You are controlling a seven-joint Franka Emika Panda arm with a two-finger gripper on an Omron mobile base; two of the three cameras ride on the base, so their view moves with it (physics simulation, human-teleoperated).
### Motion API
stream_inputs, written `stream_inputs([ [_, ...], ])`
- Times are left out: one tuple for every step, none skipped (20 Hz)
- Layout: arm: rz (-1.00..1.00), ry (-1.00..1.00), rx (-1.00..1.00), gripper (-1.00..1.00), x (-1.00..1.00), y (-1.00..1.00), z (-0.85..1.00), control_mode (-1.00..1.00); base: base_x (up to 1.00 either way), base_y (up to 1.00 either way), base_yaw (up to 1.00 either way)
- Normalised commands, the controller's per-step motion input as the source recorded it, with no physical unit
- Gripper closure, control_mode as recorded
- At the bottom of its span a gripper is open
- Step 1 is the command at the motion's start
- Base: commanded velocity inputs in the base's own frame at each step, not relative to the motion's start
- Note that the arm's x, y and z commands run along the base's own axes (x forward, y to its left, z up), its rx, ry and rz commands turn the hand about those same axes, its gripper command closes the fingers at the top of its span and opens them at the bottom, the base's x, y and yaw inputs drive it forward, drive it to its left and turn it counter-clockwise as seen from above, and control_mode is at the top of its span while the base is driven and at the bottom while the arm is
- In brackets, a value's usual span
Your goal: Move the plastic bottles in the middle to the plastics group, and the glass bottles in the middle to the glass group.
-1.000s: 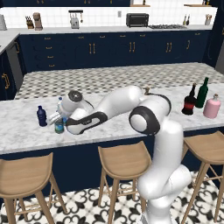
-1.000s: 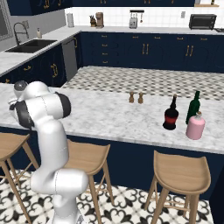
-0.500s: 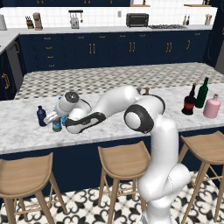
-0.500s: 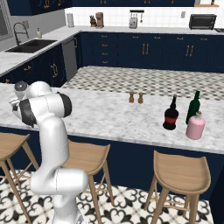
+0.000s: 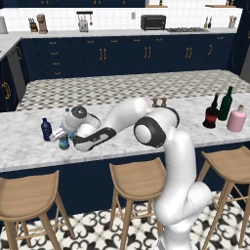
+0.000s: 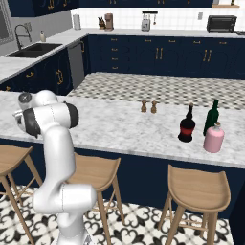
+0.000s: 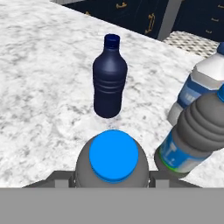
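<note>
The arm reaches low and far to the left end of the bench (image 5: 29,146), where the plastics are gathered. The fingers stand wide apart around a grey bottle (image 7: 113,164), whose blue cap sits right between the finger tips at the bottom of the hand view; the grip is around the body, just under the cap, which keeps the bottle upright as it is carried.

That bottle stands, or hangs just above the bench; I cannot tell which. It is near the front edge of the bench, at the left end. Just beyond it is the navy bottle (image 7: 109,83), apart from it with bare marble between. To one side, just beside the held bottle, a second grey bottle (image 7: 199,131) with a blue label already stands, and the water bottle (image 7: 199,87) is behind that one. So the held bottle is being set into the open gap in the group.

Toward the right end of the bench, the black bottle (image 5: 212,112) stands just beside the green bottle (image 5: 225,103) and the pink bottle (image 5: 236,119); the glass looks sorted.
</note>
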Motion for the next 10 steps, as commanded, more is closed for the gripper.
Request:
stream_inputs([
  [0.0, 0.0, 0.0, 1.0, 0.01, 0.0, -0.3, -1.0, 0.0, 0.0, 0.0],
  [0.0, 0.0, 0.0, 1.0, 0.0, 0.0, -0.25, -1.0, 0.0, 0.0, 0.0],
  [0.0, 0.0, 0.0, 1.0, 0.01, 0.0, -0.16, -1.0, 0.0, 0.0, 0.0],
  [0.0, 0.0, 0.0, 1.0, 0.04, 0.04, -0.1, -1.0, 0.0, 0.0, 0.0],
  [0.0, 0.0, 0.0, 1.0, 0.16, 0.09, 0.0, -1.0, 0.0, 0.0, 0.0],
  [0.0, 0.0, 0.0, 1.0, 0.26, 0.14, 0.0, -1.0, 0.0, 0.0, 0.0],
  [0.0, 0.0, 0.0, 1.0, 0.34, 0.18, 0.0, -1.0, 0.0, 0.0, 0.0],
  [0.0, 0.0, 0.0, 1.0, 0.35, 0.22, 0.0, -1.0, 0.0, 0.0, 0.0],
  [0.0, 0.0, 0.0, 1.0, 0.35, 0.24, 0.0, -1.0, 0.0, 0.0, 0.0],
  [0.0, 0.0, 0.0, 1.0, 0.36, 0.26, 0.0, -1.0, 0.0, 0.0, 0.0],
])
